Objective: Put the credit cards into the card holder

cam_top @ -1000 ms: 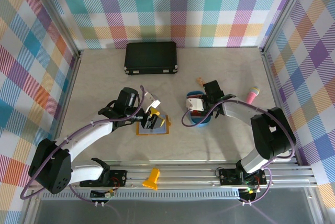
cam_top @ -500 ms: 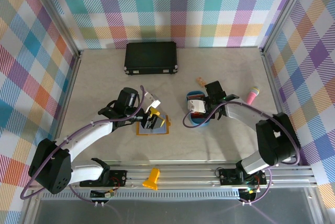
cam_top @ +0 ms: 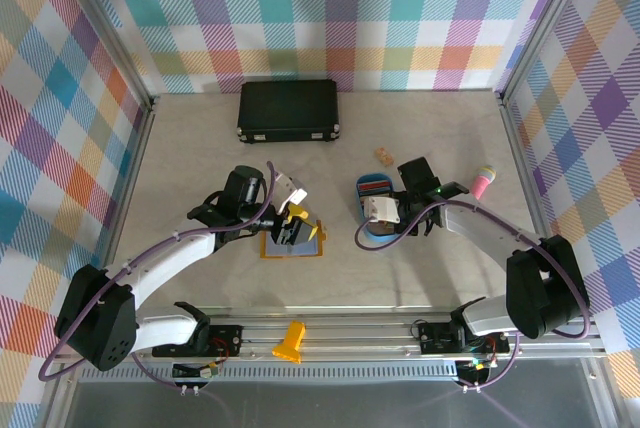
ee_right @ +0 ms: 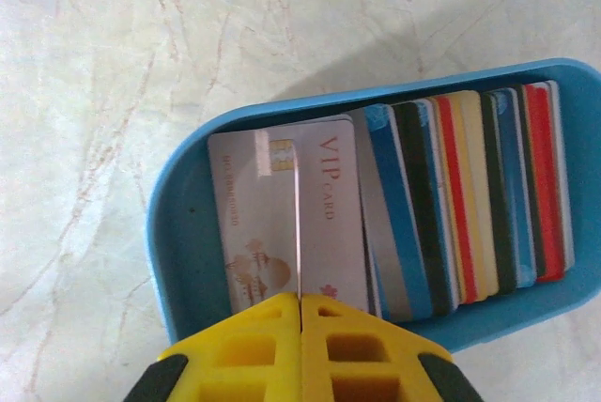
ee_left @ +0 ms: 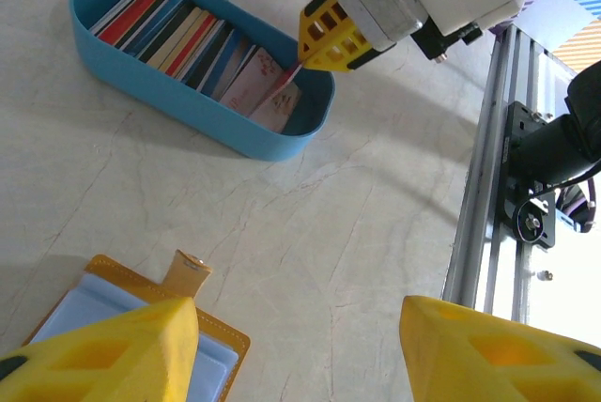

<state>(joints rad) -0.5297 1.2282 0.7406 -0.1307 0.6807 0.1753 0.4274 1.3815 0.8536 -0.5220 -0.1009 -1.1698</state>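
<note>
The credit cards [ee_right: 451,214] stand on edge in a row inside a blue oval tray [ee_right: 178,261]; two pale ones [ee_right: 254,233] lean at its near end. My right gripper [ee_right: 300,301] is shut on one thin card [ee_right: 298,224], seen edge-on just above the tray. In the top view that gripper [cam_top: 392,210] hangs over the tray [cam_top: 378,232]. The card holder [cam_top: 310,245], a mustard-yellow wallet, lies open on the table with light blue pockets [ee_left: 113,294] up. My left gripper [ee_left: 296,313] is open over its right edge, with nothing between the fingers.
A large black case [cam_top: 288,111] lies at the back. A pink object [cam_top: 483,181] sits to the right of the tray, a small tan piece [cam_top: 384,155] behind it. The metal rail [cam_top: 350,333] runs along the near edge with a yellow part [cam_top: 290,341] on it.
The right gripper's jaws have closed on a card in the tray, and that arm has shifted a little to the right. The left arm has not moved.
</note>
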